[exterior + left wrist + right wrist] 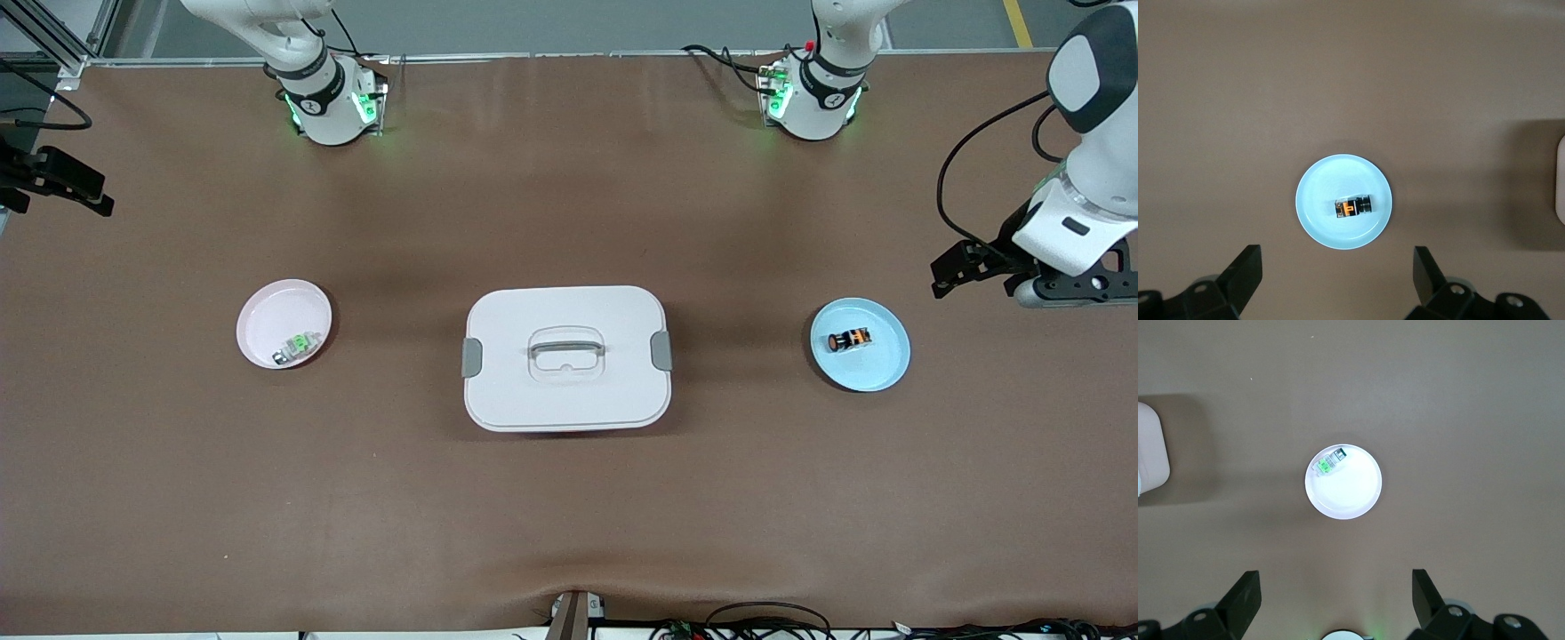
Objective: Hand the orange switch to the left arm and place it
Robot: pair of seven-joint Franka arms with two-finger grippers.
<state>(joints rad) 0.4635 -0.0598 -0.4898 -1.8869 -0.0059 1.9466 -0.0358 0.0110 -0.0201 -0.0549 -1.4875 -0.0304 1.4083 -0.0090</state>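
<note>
Hanging spread and empty, left end effector (1335, 273) (like right end effector (1335, 593)) touches nothing.

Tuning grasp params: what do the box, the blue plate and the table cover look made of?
Box: likely smooth white plastic, soft sheen, grey clips. Blue plate: probably plastic or melamine, uniform glossy colour; not certain. Table cover: matte brown sheet, faint creases, possibly vinyl or leatherette.

Box (566, 357) mid-table between pink plate (267, 322) and blue plate (880, 366), bare table around
</note>
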